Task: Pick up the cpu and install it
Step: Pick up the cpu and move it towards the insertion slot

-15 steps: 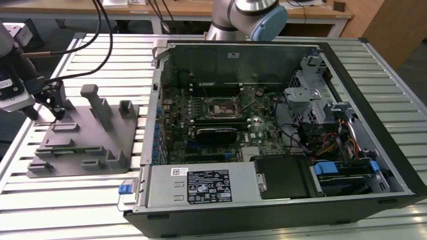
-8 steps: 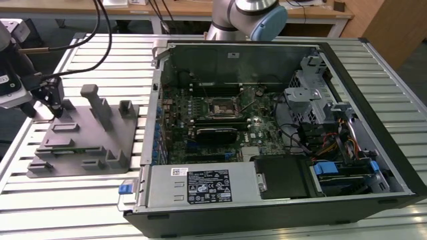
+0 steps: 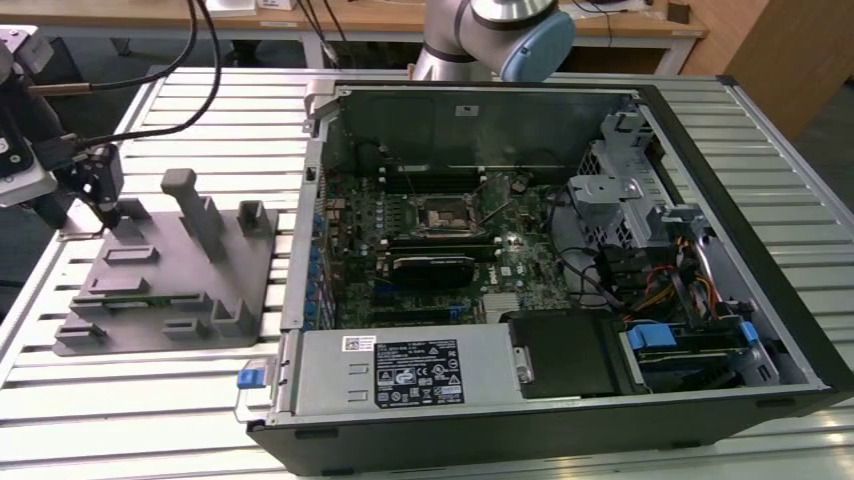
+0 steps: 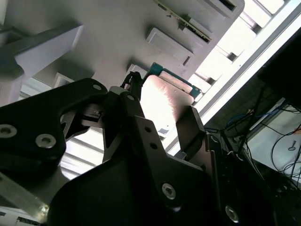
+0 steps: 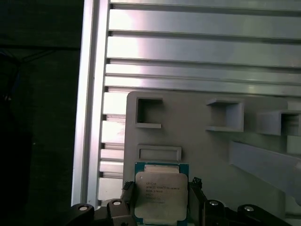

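Note:
The cpu [image 5: 160, 195] is a flat square chip with a silver top and a teal rim. It sits between the two black fingers of my gripper [image 5: 161, 186], which is shut on it with a finger against each side. In the second wrist view the cpu [image 4: 164, 99] shows between the same fingers [image 4: 134, 89]. In the exterior view my gripper [image 3: 104, 215] hangs over the far corner of the grey tray [image 3: 174, 270], at that view's left. The dark motherboard socket [image 3: 438, 213] lies inside the open computer case.
The open computer case [image 3: 721, 200] lies on a slatted metal table [image 3: 200, 110] at the exterior view's right. Upright posts [image 3: 187, 205] rise from the tray close to my gripper. The arm's base [image 3: 494, 40] stands behind the case. Cables and drive bays [image 3: 667, 330] fill the case's right side.

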`<state>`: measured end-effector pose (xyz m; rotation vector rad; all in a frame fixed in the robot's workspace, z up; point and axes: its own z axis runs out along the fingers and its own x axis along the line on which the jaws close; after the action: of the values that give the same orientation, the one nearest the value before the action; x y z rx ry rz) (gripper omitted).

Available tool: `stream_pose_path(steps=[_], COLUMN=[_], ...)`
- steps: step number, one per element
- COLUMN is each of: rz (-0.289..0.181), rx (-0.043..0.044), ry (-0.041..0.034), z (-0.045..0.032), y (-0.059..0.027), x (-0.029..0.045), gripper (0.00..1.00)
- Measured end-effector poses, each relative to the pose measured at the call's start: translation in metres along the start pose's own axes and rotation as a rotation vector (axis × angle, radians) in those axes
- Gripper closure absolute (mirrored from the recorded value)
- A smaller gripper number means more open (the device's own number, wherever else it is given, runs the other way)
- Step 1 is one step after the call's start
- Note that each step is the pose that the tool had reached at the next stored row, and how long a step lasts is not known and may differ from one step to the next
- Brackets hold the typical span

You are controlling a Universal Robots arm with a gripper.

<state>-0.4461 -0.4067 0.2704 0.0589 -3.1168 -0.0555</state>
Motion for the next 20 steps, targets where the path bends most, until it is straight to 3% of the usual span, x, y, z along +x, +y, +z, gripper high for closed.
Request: stream_pose_path(steps=[20], rz=[0.0], rx=[-0.0001], ry=[-0.0001], z=[-0.0358], y=[0.0046], x=[0.0007], gripper=[0.46])
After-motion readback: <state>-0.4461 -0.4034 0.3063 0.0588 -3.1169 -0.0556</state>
